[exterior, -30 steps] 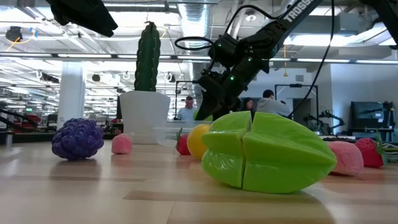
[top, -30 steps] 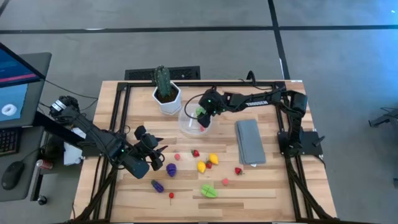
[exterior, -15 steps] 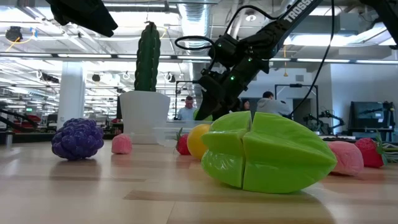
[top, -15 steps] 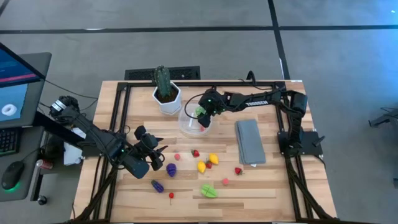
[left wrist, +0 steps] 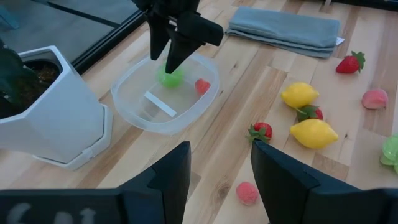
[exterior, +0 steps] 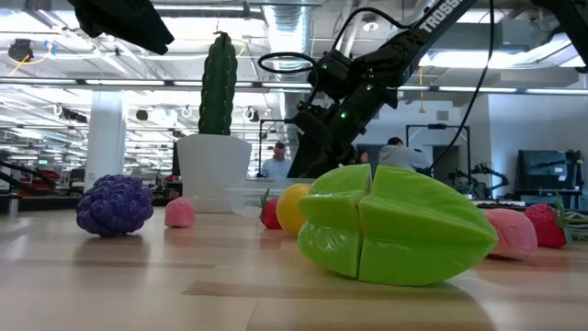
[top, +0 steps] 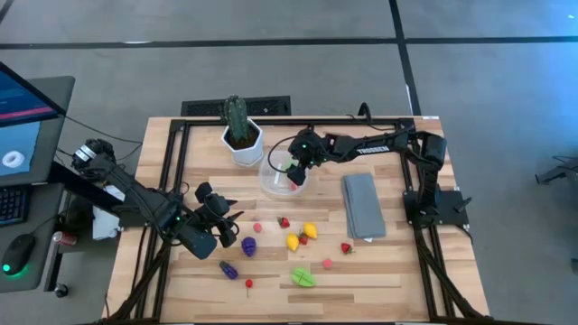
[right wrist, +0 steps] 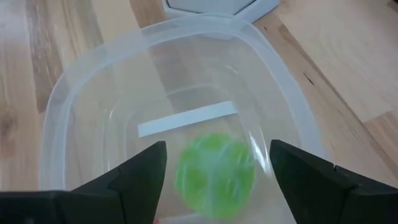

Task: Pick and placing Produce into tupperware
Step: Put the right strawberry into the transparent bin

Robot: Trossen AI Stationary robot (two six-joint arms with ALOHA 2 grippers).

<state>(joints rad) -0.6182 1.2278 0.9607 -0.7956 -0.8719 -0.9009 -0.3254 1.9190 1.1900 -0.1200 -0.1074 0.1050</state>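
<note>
Right gripper (top: 295, 171): you see it over the clear container (top: 282, 177), fingers spread, gripping nothing.
Green ball (right wrist: 215, 169): blurred between those fingers, inside the container; you cannot tell whether it touches the floor.
Red piece (left wrist: 202, 86): in the container beside the ball; its kind is hard to make out.
Left gripper (top: 219, 227): waits at the table's left, jaws part open and empty.
Loose fruit (top: 311, 229): scattered on the near table; in the low view the green star fruit (exterior: 395, 225) hides much behind it.
Cactus pot (top: 242, 143): left of the container.

A green ball (right wrist: 215, 169) is sitting between the right gripper's (right wrist: 217, 171) spread fingers, inside the clear tupperware (right wrist: 81, 93), a red piece (left wrist: 202, 86) lying beside it.
</note>
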